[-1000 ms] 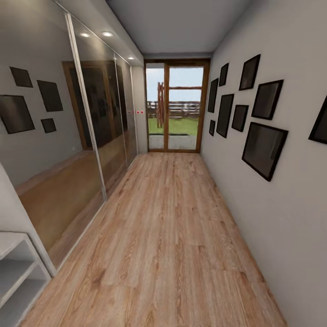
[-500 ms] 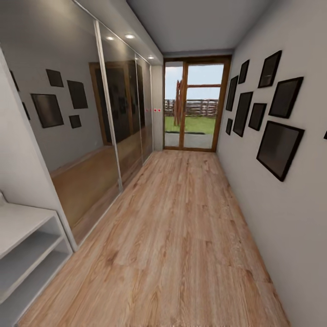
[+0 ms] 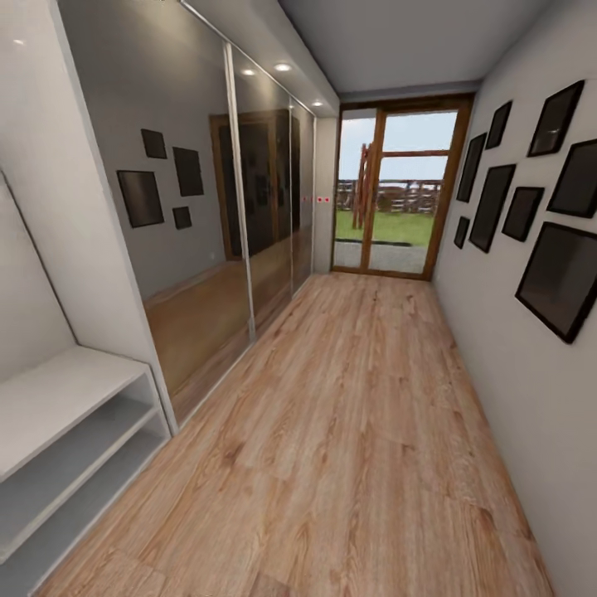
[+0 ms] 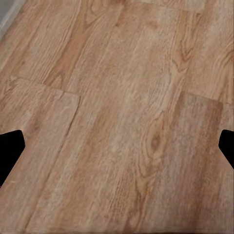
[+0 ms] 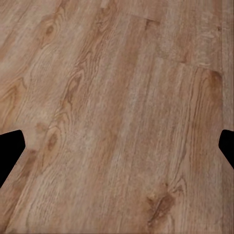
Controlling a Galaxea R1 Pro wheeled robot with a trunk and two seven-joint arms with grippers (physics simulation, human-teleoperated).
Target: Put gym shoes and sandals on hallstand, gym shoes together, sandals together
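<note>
While the robot is in transit, the head view looks down the corridor [image 3: 365, 249]: narrow, white-walled, running to a wood-framed glass door [image 3: 396, 191] at the far end with grass and a fence beyond.

Corridor floor [image 3: 348, 431]: light wood planks, grain running toward the door. No gym shoes or sandals anywhere on the stretch in view; presumably they lie outside this framing, so pickup has not begun.

Mirrored wardrobe doors [image 3: 207, 240] line the floor's left edge and reflect the frames opposite. Dark picture frames [image 3: 564, 282] hang in a cluster on the wall along the floor's right edge.

Low pale shelf unit [image 3: 58, 431] at the floor's near left corner, set in a recess against the wall, with a top surface and two open levels below, all bare. Whether this is the hallstand is unclear: no floating wall shelves show above it in this framing, so it may be the similar plain unit.

Left gripper [image 4: 117, 153]: dark fingertips [image 4: 10, 151] sit at opposite edges of the left wrist view, jaws spread wide, nothing between them, planks beneath. Right gripper [image 5: 117, 153]: same, fingertips [image 5: 10, 151] far apart, jaws wide and empty over bare planks. Both point floorward, probably a carry pose for driving, ready to descend on a shoe.
</note>
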